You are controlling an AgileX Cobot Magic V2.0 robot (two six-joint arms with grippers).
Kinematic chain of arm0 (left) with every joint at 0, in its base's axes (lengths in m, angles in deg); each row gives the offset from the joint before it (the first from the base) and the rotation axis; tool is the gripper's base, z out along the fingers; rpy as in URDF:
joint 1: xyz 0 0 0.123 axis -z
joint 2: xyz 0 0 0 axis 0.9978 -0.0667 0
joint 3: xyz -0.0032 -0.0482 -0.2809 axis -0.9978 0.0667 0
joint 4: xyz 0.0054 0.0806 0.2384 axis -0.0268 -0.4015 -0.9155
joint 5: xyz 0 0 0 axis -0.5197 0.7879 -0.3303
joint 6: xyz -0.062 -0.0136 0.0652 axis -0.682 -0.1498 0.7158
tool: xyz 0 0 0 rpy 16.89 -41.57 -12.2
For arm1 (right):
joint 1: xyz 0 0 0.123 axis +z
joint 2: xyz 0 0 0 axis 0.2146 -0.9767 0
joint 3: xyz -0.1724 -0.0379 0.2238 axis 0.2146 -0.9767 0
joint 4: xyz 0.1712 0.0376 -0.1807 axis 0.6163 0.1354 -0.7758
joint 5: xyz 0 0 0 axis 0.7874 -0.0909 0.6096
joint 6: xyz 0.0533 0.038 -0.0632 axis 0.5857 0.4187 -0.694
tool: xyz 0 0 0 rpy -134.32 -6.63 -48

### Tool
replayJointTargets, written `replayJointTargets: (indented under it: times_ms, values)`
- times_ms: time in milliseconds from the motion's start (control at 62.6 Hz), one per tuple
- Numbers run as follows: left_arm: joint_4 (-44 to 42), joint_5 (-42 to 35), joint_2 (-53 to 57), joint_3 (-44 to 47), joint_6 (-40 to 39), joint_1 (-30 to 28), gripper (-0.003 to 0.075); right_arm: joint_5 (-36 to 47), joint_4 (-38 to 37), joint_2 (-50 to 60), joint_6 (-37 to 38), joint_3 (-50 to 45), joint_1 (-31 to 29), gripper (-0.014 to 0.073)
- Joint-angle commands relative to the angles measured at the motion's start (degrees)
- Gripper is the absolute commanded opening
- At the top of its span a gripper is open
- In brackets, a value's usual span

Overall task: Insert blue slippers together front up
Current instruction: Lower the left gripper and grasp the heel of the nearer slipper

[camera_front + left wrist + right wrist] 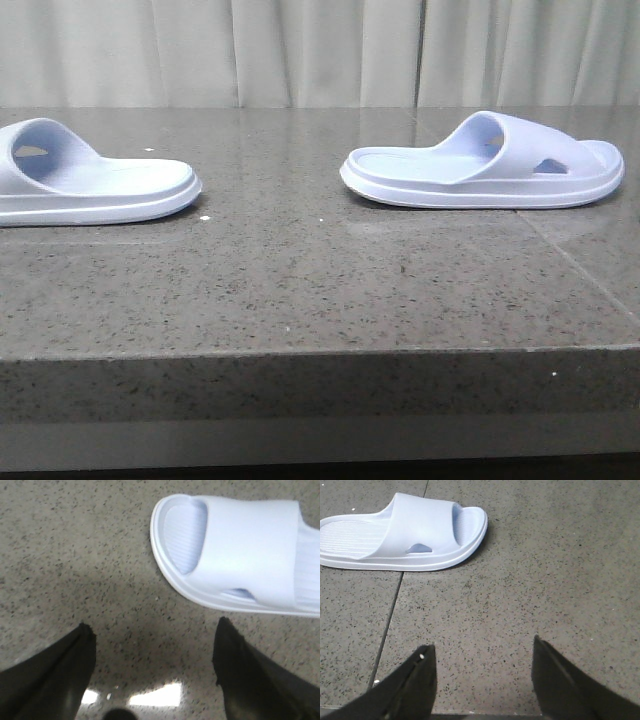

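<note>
Two pale blue slippers lie flat and well apart on the speckled stone table. One slipper (90, 180) is at the left edge of the front view, partly cut off; the left wrist view shows it as a slipper (250, 555) with its toe end and ribbed footbed. The other slipper (485, 165) lies to the right; the right wrist view shows this slipper (405, 532) with its oval side hole. My left gripper (155, 630) is open over bare table, short of its slipper. My right gripper (482, 652) is open too, apart from its slipper. Neither gripper shows in the front view.
The stone table (300, 280) ends in a thick front edge near the camera. A seam (390, 615) between slabs runs under the right slipper. Pale curtains (320, 50) hang behind the table.
</note>
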Motion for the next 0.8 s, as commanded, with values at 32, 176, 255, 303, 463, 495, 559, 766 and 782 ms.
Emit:
replayJointTargets:
  times_ms: [32,176,255,303,463,495,559,766,782]
  values:
    - [17.25,-2.54,-3.67,-2.22,11.32,-6.43,0.0482,3.58,-0.71,-0.77,-0.21,1.7,-0.35,0.0449]
    - [27.74,-1.9,-8.43,-2.72,17.98,-10.31,0.0365,3.58,-0.71,-0.77,-0.21,1.7,-0.35,0.0449]
    - [28.52,-1.48,-10.84,-3.45,19.07,-10.44,0.0312,3.58,-0.71,-0.77,-0.21,1.7,-0.35,0.0449]
    - [28.63,-1.39,-12.37,-4.05,19.18,-10.44,0.0302,3.58,-0.71,-0.77,-0.21,1.7,-0.35,0.0449]
    - [32.85,-1.36,-17.17,-5.36,22.17,-10.44,0.0302,3.58,-0.71,-0.77,-0.21,1.7,-0.35,0.0449]
    - [33.38,-1.26,-18.22,-5.64,22.31,-10.44,0.0302,3.58,-0.71,-0.77,-0.21,1.7,-0.35,0.0449]
    - [33.62,-1.26,-19.95,-6.55,23.12,-10.31,0.0302,3.58,-0.71,-0.77,-0.21,1.7,-0.35,0.0449]
    - [33.51,-1.42,-24.96,-9.84,23.39,-8.09,0.0302,3.58,-0.71,-0.77,-0.21,1.7,-0.35,0.0449]
    - [33.52,-1.42,-25.44,-10.04,23.39,-7.81,0.0302,3.58,-0.71,-0.77,-0.21,1.7,-0.35,0.0449]
